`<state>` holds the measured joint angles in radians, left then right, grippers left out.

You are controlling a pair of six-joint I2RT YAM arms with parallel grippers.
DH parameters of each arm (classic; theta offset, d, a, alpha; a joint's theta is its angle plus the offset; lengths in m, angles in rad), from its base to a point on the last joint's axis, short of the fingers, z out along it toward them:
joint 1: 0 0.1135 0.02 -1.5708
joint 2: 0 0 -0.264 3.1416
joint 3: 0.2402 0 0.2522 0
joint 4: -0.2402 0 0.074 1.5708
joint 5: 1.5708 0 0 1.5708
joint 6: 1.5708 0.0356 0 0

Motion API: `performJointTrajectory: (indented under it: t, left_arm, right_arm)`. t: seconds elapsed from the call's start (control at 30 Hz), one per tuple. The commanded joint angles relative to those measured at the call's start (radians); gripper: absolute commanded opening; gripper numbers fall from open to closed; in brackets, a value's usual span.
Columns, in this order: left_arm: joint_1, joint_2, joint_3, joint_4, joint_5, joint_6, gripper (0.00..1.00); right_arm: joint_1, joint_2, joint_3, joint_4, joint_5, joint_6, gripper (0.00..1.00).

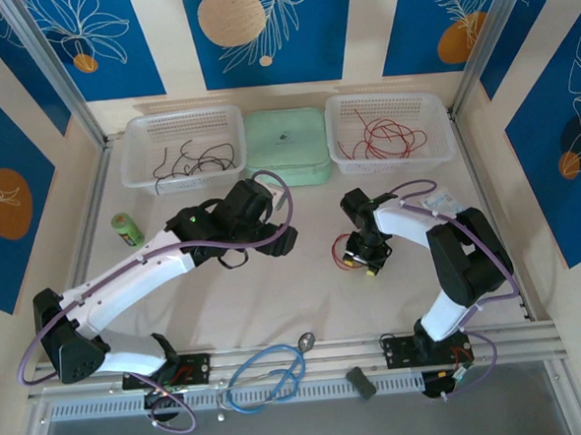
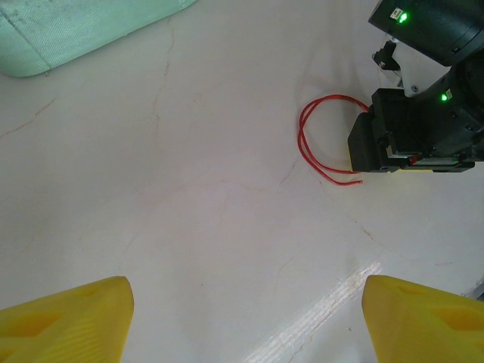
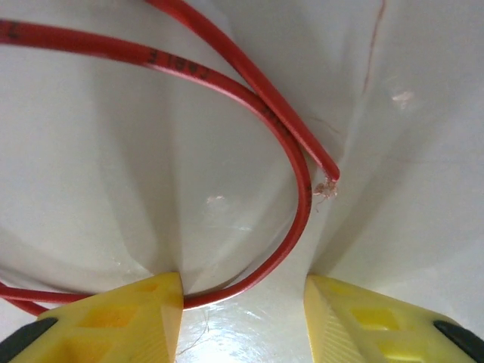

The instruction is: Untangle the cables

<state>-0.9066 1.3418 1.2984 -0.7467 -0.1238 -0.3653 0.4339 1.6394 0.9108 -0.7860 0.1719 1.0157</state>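
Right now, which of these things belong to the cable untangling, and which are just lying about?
Belong to the job: the red cable on the table; the red cables in the right basket; the black cables in the left basket.
Just lying about: the mint-green box; the small green can; the light-blue looped cable; the dark block.

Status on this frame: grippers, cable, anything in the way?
Left gripper open, hovering over bare table. Right gripper open, low over red cable, loop lying between its jaws, not gripped. Nothing obstructing beside the cable.
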Motion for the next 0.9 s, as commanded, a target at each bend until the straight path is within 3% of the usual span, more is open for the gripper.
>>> performJointTrajectory:
  t: [0.0,0.13,0.3,0.47,0.67,0.87]
  left_arm:
    - [0.009,-0.023,-0.01,0.009,0.022,0.014,0.78]
    - [0.011,-0.023,-0.017,0.016,0.027,0.017,0.78]
    - [0.011,-0.042,-0.037,0.016,0.021,0.015,0.78]
    - [0.01,-0.076,-0.058,0.006,0.017,0.008,0.78]
    - [0.011,-0.105,-0.093,0.014,0.009,-0.011,0.78]
    - [0.011,-0.12,-0.126,0.044,0.023,-0.032,0.75]
  right_arm:
    - [-0.033,0.018,-0.005,0.058,0.081,0.015,0.43]
    - [-0.061,0.06,0.038,0.049,0.087,-0.017,0.34]
    - [-0.06,0.103,0.086,0.044,0.074,-0.068,0.0]
    - [-0.099,-0.042,0.116,0.007,0.076,-0.177,0.0]
    - [-0.144,-0.308,0.35,-0.136,0.148,-0.406,0.0]
    - [-0.298,-0.295,0.593,-0.148,0.15,-0.564,0.0]
